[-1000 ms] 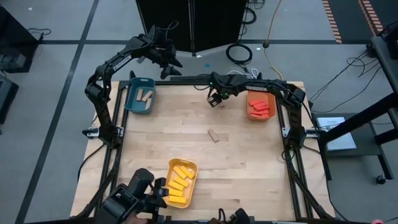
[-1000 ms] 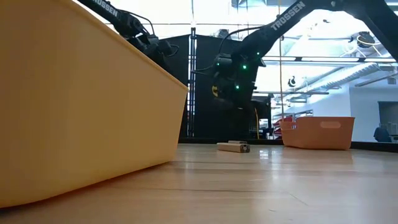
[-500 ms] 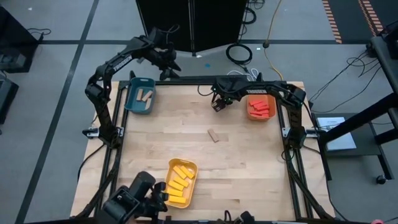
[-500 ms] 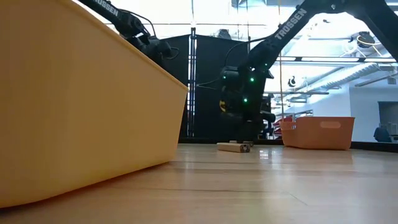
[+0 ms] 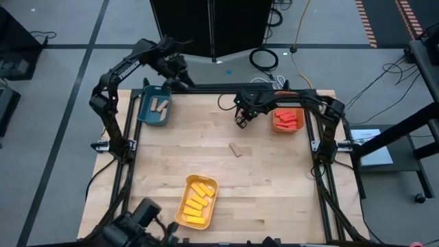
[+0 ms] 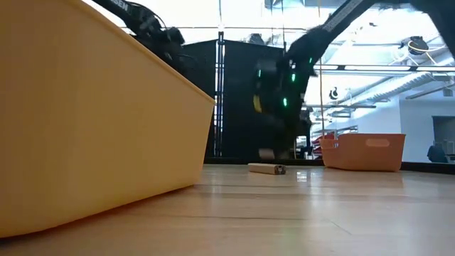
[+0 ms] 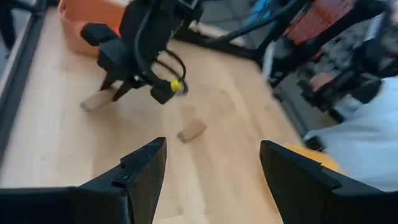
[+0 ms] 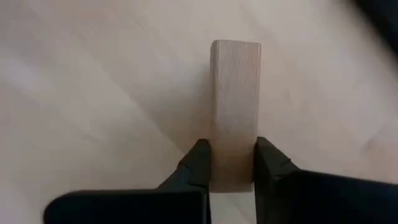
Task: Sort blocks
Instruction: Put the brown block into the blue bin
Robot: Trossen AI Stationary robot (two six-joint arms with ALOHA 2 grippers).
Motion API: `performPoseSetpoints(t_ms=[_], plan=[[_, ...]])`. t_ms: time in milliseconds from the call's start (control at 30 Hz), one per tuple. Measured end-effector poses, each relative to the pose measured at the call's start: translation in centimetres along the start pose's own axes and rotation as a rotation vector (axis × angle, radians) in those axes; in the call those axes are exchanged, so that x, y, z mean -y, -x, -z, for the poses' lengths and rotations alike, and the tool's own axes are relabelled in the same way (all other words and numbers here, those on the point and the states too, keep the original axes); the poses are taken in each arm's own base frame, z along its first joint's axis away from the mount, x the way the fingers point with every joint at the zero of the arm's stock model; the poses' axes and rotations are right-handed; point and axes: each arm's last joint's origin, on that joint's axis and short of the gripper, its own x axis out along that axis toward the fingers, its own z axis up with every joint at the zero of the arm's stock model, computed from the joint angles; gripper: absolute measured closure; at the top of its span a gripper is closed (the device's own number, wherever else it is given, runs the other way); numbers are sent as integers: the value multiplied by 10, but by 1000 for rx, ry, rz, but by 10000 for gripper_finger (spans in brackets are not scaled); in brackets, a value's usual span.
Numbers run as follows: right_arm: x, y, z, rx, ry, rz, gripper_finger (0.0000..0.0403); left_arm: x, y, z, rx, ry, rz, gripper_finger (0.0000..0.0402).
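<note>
Now the right gripper [image 8: 227, 163], lowered since a moment earlier, had its jaws clamped on a tan block [image 8: 234, 106] at the worktop's far centre, ready for the teal tray [image 5: 155, 107]; left jaws wide.

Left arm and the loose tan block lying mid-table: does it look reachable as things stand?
Probably yes. The loose tan block lies alone on bare wood. The left gripper hangs open-jawed past the table's far edge; the right gripper, shut on another tan block, sits just beside that path.
</note>
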Motion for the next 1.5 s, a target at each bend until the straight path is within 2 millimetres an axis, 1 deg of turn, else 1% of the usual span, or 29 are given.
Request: performPoseSetpoints(t_ms=[100,167,200,233,333,400,533,600,667,733,800,900,967,1000,1033,1067,1100,1133,1167,1200,1233,1267,1367,1433,1500], plan=[[1,29,-8,102,37,-67,385,19,8,1,58,5,74,147],[2,42,-11,147,68,-115,385,34,8,-1,107,-53,123,153],[2,49,-12,174,87,-144,385,42,7,-2,137,-73,139,158],[2,57,-13,203,103,-174,385,51,7,1,145,-61,146,165],[1,77,-13,343,142,-285,385,83,6,8,184,-121,182,192],[2,81,-4,419,168,-379,385,103,2,17,229,-150,222,209],[-3,91,7,649,258,-670,385,137,-2,35,321,-230,291,228],[-8,96,9,759,293,-789,385,146,-4,42,330,-253,303,230],[-15,98,11,809,310,-854,385,151,-10,47,324,-270,325,231],[-23,101,11,842,338,-884,385,150,-18,50,318,-305,352,231],[-30,108,10,883,376,-897,385,144,-25,49,315,-333,367,231],[-37,116,9,939,408,-918,385,126,-33,40,309,-340,373,231],[-40,122,6,981,419,-928,385,108,-37,33,256,-315,314,231],[-40,125,5,1001,421,-930,385,98,-38,29,209,-290,243,231],[-40,127,3,1011,420,-929,385,90,-39,24,157,-249,136,231],[-40,127,3,1014,416,-922,385,82,-39,19,108,-196,-24,231],[-40,128,2,1015,403,-904,385,74,-37,14,69,-131,-240,231],[-39,128,1,1022,388,-881,385,68,-34,11,48,-78,-453,231],[-39,127,1,1027,380,-863,386,65,-31,9,33,-52,-623,231],[-37,127,0,1036,380,-843,386,65,-30,7,24,-48,-724,231],[-36,127,-1,1050,381,-822,386,66,-28,6,30,-49,-758,231],[-33,127,-3,1068,386,-807,386,69,-26,5,46,-53,-734,231],[-24,129,-8,1142,400,-767,386,80,-31,9,122,-80,-486,231],[-20,130,-12,1187,405,-750,386,78,-41,20,177,-75,-363,231],[-17,128,-15,1215,412,-752,386,72,-52,36,239,-38,-339,231]])
